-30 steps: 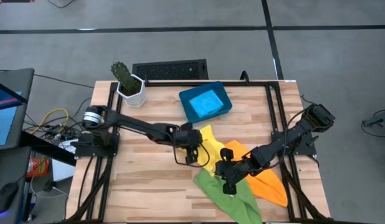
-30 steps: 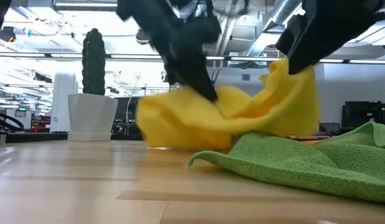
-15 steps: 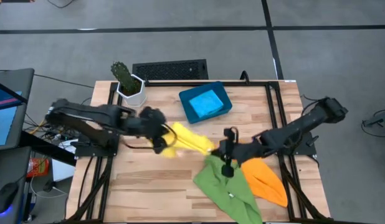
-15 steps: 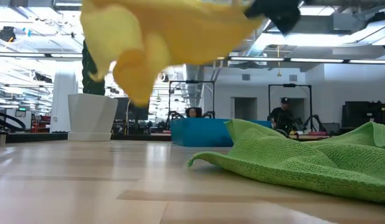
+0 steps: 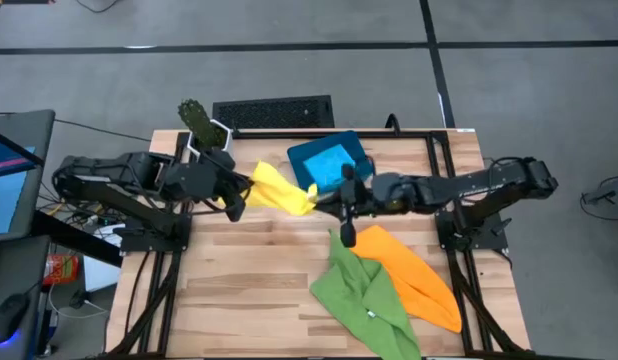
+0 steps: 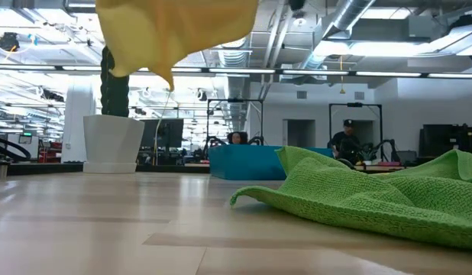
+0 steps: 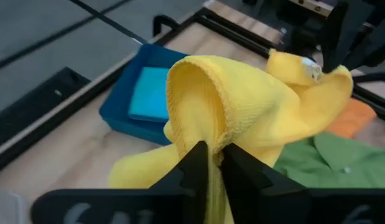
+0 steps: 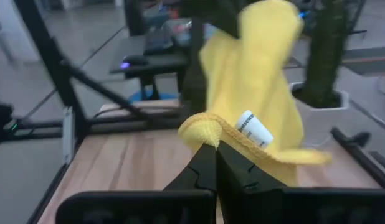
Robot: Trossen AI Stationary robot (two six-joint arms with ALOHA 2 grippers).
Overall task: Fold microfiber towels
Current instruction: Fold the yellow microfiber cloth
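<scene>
The yellow towel (image 5: 281,190) hangs in the air between the two grippers, clear of the table (image 5: 249,280), stretched roughly side to side across the far half of the board. Its long axis runs from the left gripper (image 5: 235,196) to the right gripper (image 5: 341,198), so each arm has one end and neither is nearer the middle.

The left gripper's fingers (image 7: 195,163) are pinched nearly closed on a fold of yellow cloth, seen clearly from its wrist. The right gripper's jaws are likewise closed tight on a hemmed edge by the white label (image 8: 253,130) (the corner, probably, though the blur makes that hard to confirm).

The cloth sags and bunches rather than hanging flat, so spreading it looks like the step in hand.

The green towel (image 5: 367,290) and orange towel (image 5: 414,280) lie crumpled and overlapping on the near right of the table, unfolded. A light blue towel (image 5: 329,162) sits in the blue tray (image 5: 299,172) at the far edge, just behind the right gripper.
</scene>
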